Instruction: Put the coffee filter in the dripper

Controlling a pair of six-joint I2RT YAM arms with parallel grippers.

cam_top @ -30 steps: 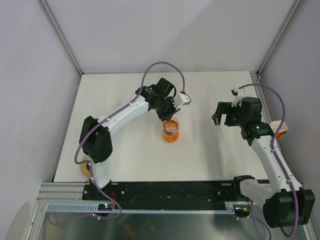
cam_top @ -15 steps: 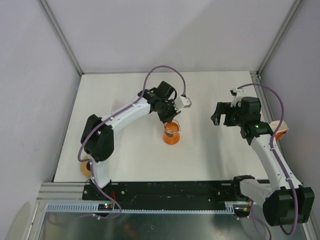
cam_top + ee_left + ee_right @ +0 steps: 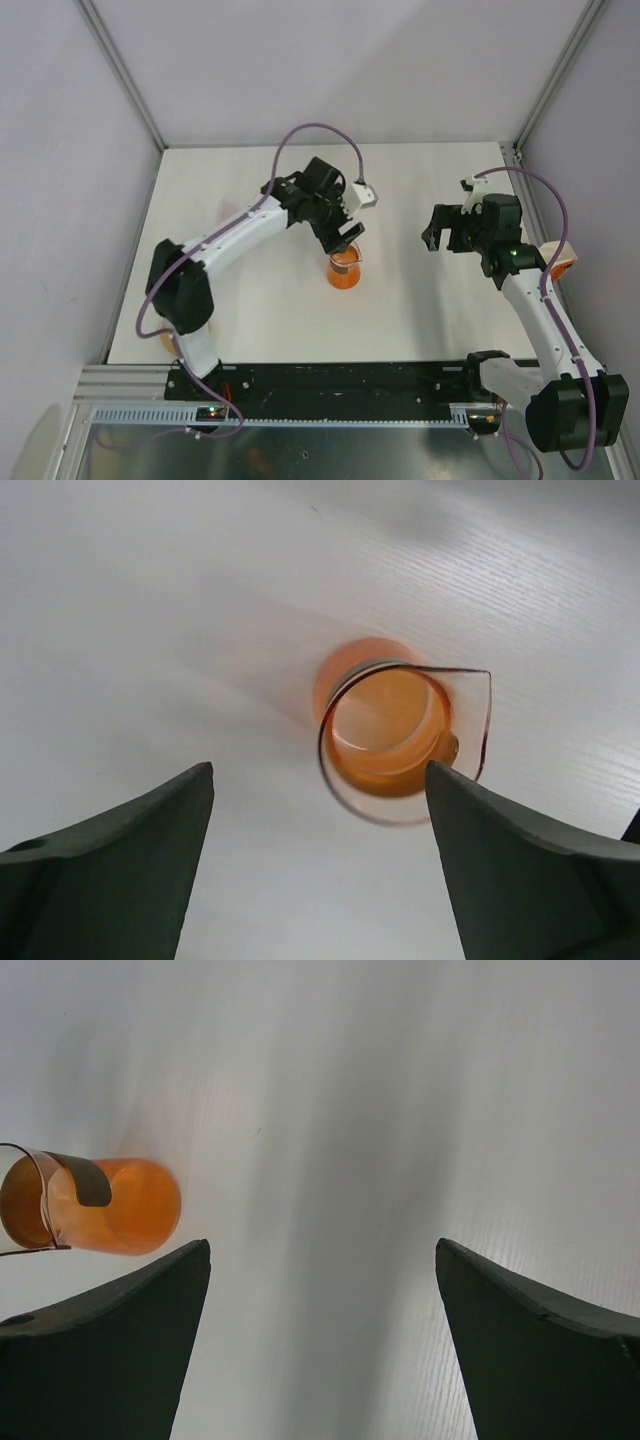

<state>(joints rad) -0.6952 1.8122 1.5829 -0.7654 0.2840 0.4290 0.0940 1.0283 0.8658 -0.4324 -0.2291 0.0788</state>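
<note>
The dripper (image 3: 343, 272), a translucent orange cup, stands upright at the middle of the white table. From above in the left wrist view, the dripper (image 3: 385, 742) has a clear rim, with no coffee filter in its mouth. One corner of the rim juts out at the upper right. My left gripper (image 3: 340, 238) hovers just above the cup. In its own view the left gripper (image 3: 318, 770) is open, with nothing between the fingers. My right gripper (image 3: 437, 228) is open and empty well to the right. Its view has the dripper (image 3: 115, 1207) at the far left, beyond the right gripper (image 3: 322, 1244).
A white-and-orange object (image 3: 560, 258) lies at the table's right edge behind the right arm. A tan round thing (image 3: 169, 338) sits by the left arm's base. Pale enclosure walls close in the table on three sides.
My left gripper was shut and now stands open above the dripper. Its wrist has drawn back slightly toward the upper left. The right arm has not moved.
</note>
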